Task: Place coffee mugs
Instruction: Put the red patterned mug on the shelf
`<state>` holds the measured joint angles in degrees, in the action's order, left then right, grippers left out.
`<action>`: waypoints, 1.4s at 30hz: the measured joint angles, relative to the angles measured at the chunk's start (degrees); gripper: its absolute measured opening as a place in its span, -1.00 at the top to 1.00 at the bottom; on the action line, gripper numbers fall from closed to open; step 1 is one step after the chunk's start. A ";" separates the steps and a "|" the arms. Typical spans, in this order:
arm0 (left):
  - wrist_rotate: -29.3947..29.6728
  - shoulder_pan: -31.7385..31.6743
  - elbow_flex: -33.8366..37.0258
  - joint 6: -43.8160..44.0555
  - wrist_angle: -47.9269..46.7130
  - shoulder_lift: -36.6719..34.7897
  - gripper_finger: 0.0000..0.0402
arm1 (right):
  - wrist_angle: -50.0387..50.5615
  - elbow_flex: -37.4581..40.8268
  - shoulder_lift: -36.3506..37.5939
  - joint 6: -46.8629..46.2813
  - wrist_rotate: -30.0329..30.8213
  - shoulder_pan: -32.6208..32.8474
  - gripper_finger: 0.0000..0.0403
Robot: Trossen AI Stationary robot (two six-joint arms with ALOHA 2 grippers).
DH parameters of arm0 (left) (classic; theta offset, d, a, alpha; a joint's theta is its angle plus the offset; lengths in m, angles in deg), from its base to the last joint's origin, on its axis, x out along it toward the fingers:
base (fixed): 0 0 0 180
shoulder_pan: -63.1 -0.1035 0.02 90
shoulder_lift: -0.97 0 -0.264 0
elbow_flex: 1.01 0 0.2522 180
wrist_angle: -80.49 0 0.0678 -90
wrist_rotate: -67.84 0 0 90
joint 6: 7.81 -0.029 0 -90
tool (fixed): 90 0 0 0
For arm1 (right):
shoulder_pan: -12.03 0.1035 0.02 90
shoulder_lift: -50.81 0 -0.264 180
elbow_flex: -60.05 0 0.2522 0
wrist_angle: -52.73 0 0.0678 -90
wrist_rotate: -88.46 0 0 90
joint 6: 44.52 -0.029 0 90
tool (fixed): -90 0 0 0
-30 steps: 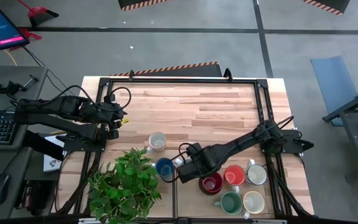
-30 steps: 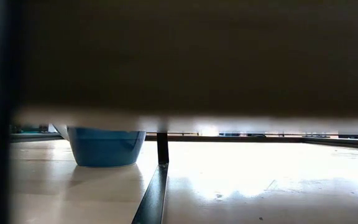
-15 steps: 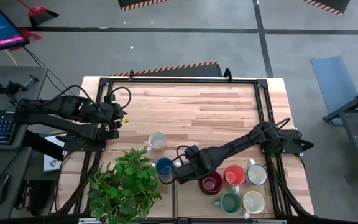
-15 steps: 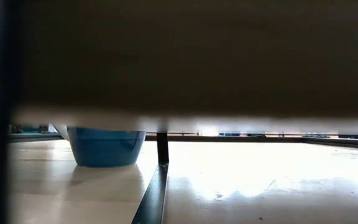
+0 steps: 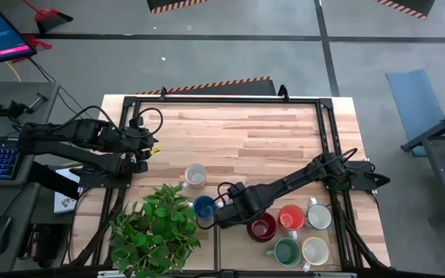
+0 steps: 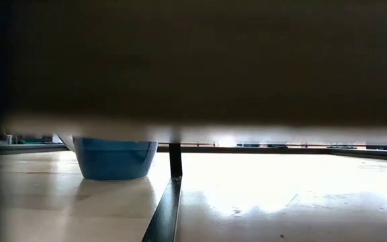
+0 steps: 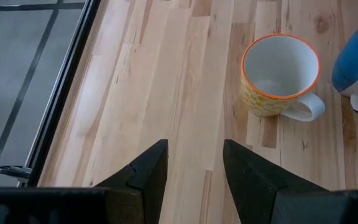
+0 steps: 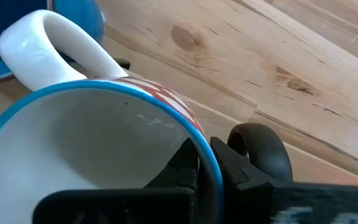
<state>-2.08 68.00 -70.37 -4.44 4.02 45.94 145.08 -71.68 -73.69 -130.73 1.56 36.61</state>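
Grips 1 blue-rimmed mug (image 8: pixel 98 155) in the shut right gripper (image 8: pixel 207 163), now nearer the blue mug (image 5: pixel 204 207) beside the plant; release pending.

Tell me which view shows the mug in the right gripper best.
The right wrist view: the mug fills it, showing its blue rim, white inside, white handle, and the right gripper shut on its wall. In the high view the arm largely covers it. The low view and the left wrist view do not show it.
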 joint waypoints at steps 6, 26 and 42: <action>0.00 0.00 0.00 -0.07 -0.01 0.00 0.28 | 0.20 0.00 0.00 1.81 -0.76 0.00 1.00; 0.00 -0.01 0.00 -0.63 -0.01 0.00 0.28 | -3.84 -0.04 0.00 6.95 -3.78 -0.45 0.87; 0.00 0.00 0.00 -0.63 -0.01 0.00 0.28 | -3.49 -0.07 0.02 8.04 -4.82 -0.54 0.65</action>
<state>-2.08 68.00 -70.37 -5.07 4.01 45.94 141.60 -71.75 -73.67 -122.68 -3.26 36.07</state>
